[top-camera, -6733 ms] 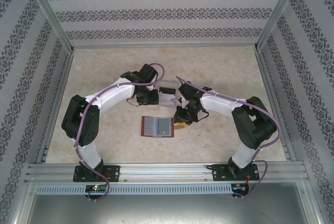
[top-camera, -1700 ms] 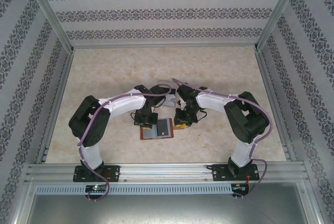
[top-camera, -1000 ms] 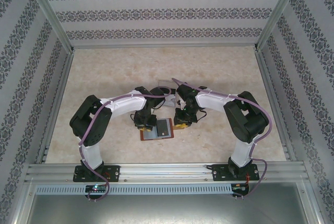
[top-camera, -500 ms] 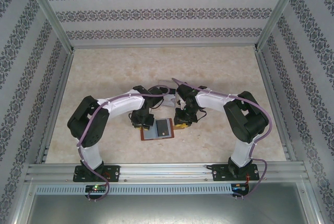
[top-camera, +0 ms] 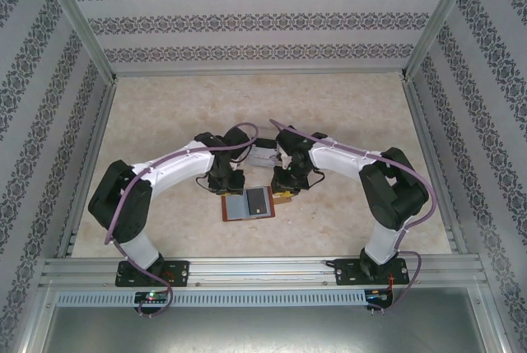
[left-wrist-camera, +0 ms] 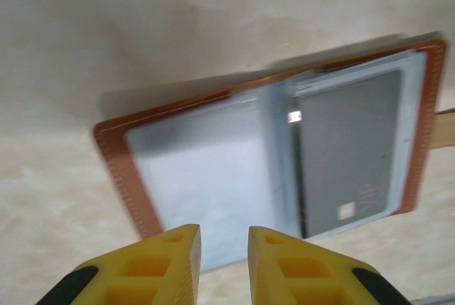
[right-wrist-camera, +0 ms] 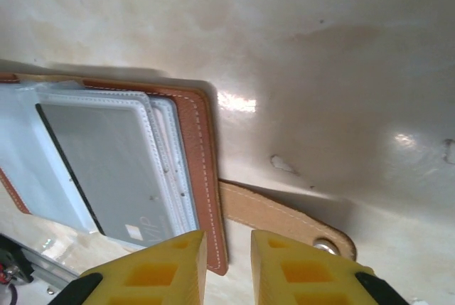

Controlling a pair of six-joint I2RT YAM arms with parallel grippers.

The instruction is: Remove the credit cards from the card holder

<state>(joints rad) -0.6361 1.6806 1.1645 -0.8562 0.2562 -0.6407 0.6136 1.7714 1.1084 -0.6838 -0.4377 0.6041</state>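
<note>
Card holder: lies open on the table, between my arms.
Credit card: grey, tucked in the right pocket, not yet out.
Left gripper: slightly parted, empty, above the left pocket.
Right gripper: straddles the holder's right edge, probably steadying it; I cannot tell if it grips.

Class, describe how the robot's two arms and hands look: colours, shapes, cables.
The left arm and right arm have white links, bulky black joints and a purple cable along each. The left hand and right hand have yellow wedge-shaped fingers with square recesses.
</note>
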